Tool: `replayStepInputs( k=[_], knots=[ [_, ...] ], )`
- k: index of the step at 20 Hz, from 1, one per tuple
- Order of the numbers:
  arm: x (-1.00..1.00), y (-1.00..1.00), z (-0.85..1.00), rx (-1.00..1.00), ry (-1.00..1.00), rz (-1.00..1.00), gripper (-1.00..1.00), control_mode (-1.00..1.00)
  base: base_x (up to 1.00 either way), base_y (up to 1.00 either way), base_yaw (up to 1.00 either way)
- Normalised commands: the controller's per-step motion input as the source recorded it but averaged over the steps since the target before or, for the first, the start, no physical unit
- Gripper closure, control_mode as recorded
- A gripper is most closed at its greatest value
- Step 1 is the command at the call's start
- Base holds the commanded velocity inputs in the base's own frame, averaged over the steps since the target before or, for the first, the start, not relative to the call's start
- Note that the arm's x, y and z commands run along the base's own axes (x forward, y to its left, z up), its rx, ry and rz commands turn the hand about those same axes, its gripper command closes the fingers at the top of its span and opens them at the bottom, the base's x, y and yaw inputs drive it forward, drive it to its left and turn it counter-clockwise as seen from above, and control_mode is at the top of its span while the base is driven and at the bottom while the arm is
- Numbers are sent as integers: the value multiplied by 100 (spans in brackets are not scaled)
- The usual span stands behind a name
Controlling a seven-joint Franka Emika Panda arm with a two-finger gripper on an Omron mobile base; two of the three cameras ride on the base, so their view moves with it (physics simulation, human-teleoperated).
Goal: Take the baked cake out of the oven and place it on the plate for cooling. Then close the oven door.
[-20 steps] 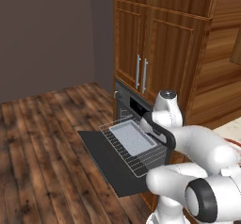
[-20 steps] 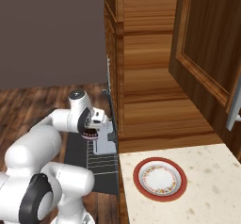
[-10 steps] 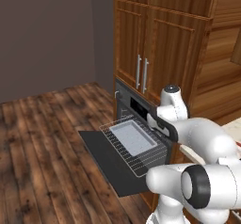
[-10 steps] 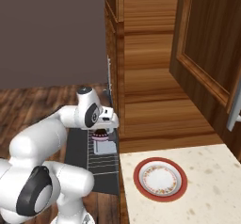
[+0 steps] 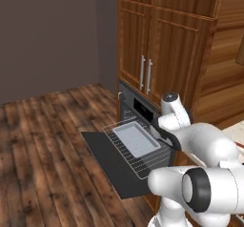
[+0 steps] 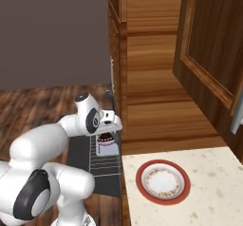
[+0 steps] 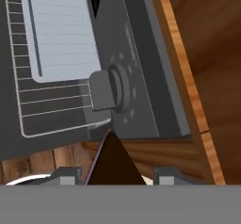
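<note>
Gripper: the gripper (image 7: pixel 115 176) is half closed on a dark brown wedge, judged to be the baked cake (image 7: pixel 111 164), which sits between the two fingertips (image 7: pixel 66 175).
Cake position: clear of the oven (image 5: pixel 138 108), carried in the air above the open oven door (image 5: pixel 114 169), not yet over the counter (image 6: pixel 209 201).
Reason for hold: a side pinch keeps the small chunk steady for transfer to the plate.
Plate: one plate (image 6: pixel 140 182), bare, lying flat on the counter near the edge that adjoins the oven; the short reach suits the set-down.
Tray: one pale blue-grey tray (image 5: pixel 136 139) on one wire rack (image 5: pixel 143 163), which is drawn out over the door.
Door: one, lying fully open and flat; it must stay so until the arm is clear.
Knobs: one round knob (image 7: pixel 120 89) counted in the hand view.
Outstanding: cake placement, then door closure.
</note>
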Motion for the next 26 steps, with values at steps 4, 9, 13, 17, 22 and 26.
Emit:
replayStepInputs(
  k=[4, 9, 13, 17, 22, 26],
  knots=[
    [-30, -86, 0, 0, -1, 0, 100, -100, 0, 0, 0],
    [-72, -45, 0, 1, 0, 0, 100, -100, 0, 0, 0],
    [-82, -18, 0, 5, 1, 0, 100, -100, 0, 0, 0],
    [-82, -17, 9, 7, 4, 0, 100, -100, 0, 0, 0],
    [-51, -28, 9, 4, 1, 0, 100, -100, 0, 0, 0],
    [-4, -51, 1, 0, 0, 0, 100, -100, 0, 0, 0]
  ],
)
